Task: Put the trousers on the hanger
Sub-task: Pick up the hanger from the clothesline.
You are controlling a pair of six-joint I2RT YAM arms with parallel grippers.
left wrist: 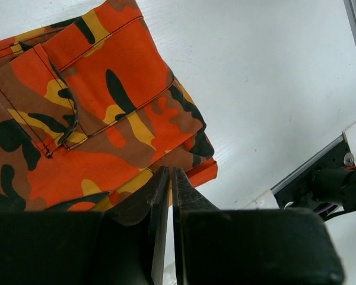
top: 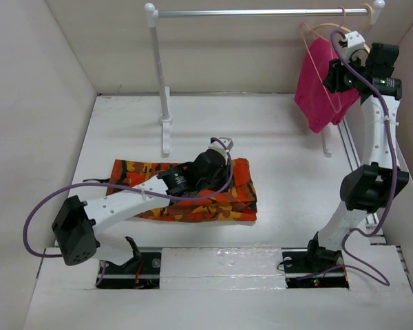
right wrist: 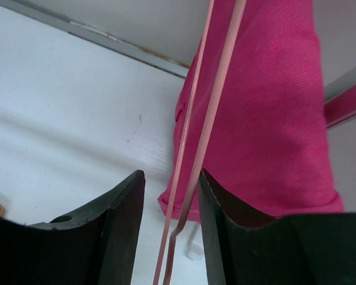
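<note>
Soft, floppy trousers (left wrist: 95, 119): grip the hem just ahead of the left pincer (left wrist: 169, 173), closed together. The right pincer (right wrist: 171, 178) gapes around the stiff, light hanger (right wrist: 213, 119).

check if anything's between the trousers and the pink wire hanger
Nothing visible blocks the way. No object lies on the table between the trousers and the hanger. The hanger hangs at the rail's right end, its wires between the open right gripper's fingers, with a magenta cloth hanging right next to it.
</note>
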